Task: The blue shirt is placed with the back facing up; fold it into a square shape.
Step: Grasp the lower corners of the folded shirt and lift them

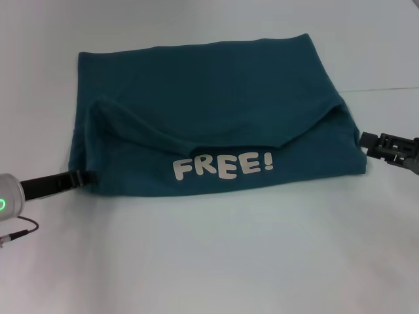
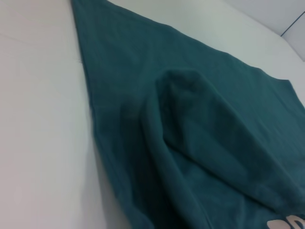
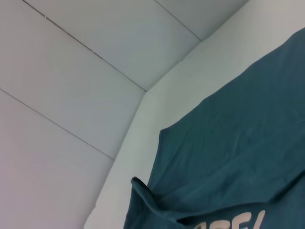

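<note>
The blue shirt [image 1: 209, 85] lies on the white table [image 1: 216, 261], partly folded. Its near part is turned over, so the white "FREE!" lettering [image 1: 222, 167] faces up, with a loose curved fold above it. My left gripper [image 1: 90, 176] is low on the table at the shirt's near left corner and touches its edge. My right gripper [image 1: 366, 141] is at the shirt's right edge, near its near right corner. The shirt also shows in the left wrist view [image 2: 200, 119] and the right wrist view [image 3: 238, 143], with no gripper in sight there.
A thin cable [image 1: 19, 232] hangs by my left arm at the near left. Bare white table surrounds the shirt on all sides. In the right wrist view, a pale panelled wall [image 3: 86, 71] rises beyond the table's far edge.
</note>
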Controlling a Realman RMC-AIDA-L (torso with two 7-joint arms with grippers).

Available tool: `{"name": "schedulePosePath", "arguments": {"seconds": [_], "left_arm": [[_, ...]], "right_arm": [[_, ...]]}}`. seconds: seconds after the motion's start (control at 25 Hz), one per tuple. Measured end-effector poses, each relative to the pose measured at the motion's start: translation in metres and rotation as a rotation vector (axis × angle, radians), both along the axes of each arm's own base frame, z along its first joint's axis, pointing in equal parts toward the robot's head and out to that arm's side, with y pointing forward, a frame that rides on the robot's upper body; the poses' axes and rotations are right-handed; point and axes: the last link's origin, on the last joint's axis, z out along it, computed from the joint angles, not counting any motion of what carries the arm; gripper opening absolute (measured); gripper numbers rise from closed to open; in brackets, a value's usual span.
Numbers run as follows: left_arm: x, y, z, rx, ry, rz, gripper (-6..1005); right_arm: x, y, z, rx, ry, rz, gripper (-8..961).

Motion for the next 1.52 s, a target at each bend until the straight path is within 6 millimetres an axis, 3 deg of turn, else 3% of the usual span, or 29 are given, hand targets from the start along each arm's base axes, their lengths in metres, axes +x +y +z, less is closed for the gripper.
{"name": "schedulePosePath", "arguments": {"seconds": [0.32,0.64,0.84,1.08,1.52], "left_arm": [[0.008,0.001,0.012,-0.028,-0.039,-0.026,88],[0.020,0.008,0.021,-0.042,-0.092,-0.029,33],[0.023,0.010,0.019,-0.041,-0.102,-0.027,32],[0.022,0.010,0.020,-0.033,-0.105,-0.018,32],[0.021,0.009,0.018,-0.028,-0.109,-0.010,33]], "right_arm": [[0.003,0.009,0.015,-0.101,-0.134,-0.020,622],[-0.011,0.058,0.035,-0.164,-0.346,-0.139,622],[-0.022,0.082,0.016,-0.175,-0.469,-0.156,622],[-0.021,0.087,-0.008,-0.184,-0.542,-0.178,623],[-0.009,0.087,-0.010,-0.144,-0.582,-0.220,595]]}}
